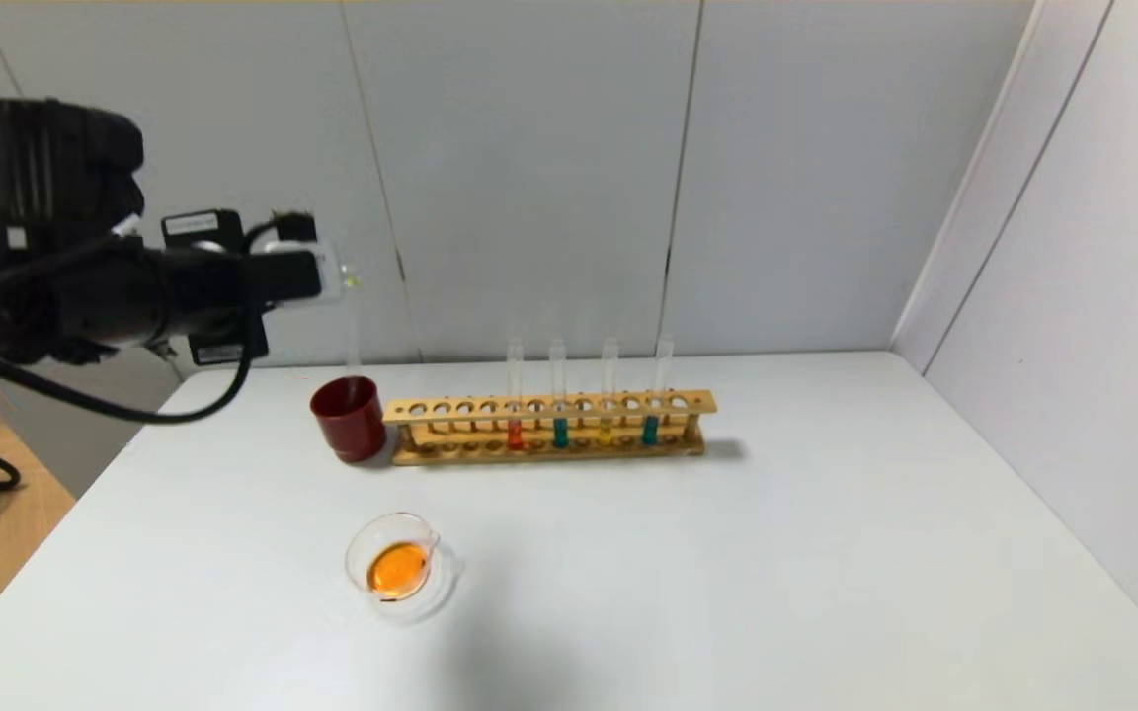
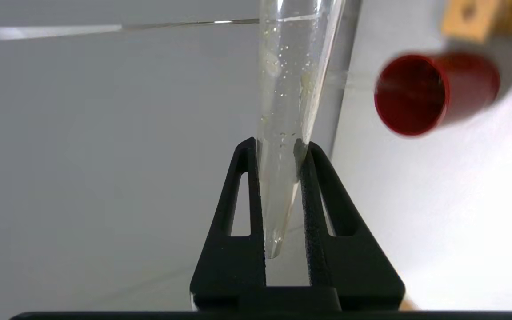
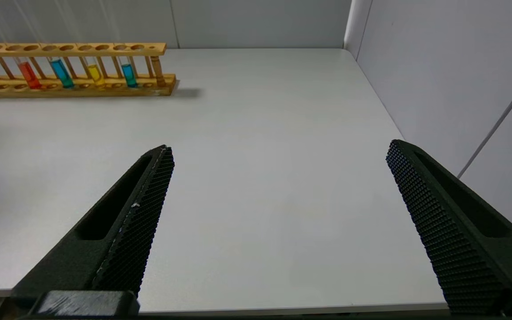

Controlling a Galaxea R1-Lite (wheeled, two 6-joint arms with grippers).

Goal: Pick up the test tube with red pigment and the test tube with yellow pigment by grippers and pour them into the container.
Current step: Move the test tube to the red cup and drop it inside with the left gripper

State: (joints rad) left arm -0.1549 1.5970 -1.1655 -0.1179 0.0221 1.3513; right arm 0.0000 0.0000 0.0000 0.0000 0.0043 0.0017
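- Up at the far left of the bench, the left tool hangs in the air, its fingers pinched narrow on a clear test tube; the glass looks drained, with only droplets and a faint yellowish film on its wall.
- Below that tube stands the dark red cup, just beside the left end of the wooden rack; what it holds cannot be seen.
- Four tubes stand upright in the rack: the test tube with red pigment, a teal tube, the test tube with yellow pigment, and a second teal tube.
- Nearer the robot, the container sits on the bench, well apart from the rack, with a shallow pool of orange liquid in it.
- Over bare bench on the right, the right tool has its fingers spread wide, gripping nothing.
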